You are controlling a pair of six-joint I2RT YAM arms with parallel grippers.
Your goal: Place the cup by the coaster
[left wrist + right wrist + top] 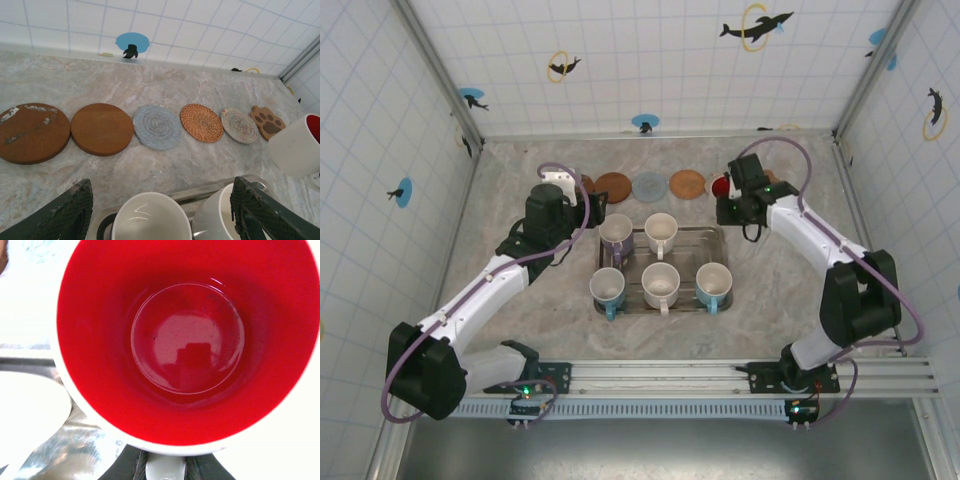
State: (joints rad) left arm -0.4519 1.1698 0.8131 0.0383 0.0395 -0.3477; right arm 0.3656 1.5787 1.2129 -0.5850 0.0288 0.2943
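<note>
From above, at the far right end of the coaster row, the white cup with a red inside was beneath the right gripper. At the left wrist, the left gripper gaped wide over mugs. At the right wrist, dark fingers pinched the cup's handle.

Our left arm reaches forward with its tool spread wide, fingers well apart. Our right arm bends inward, its tool clamped on the cup by the handle.
</note>
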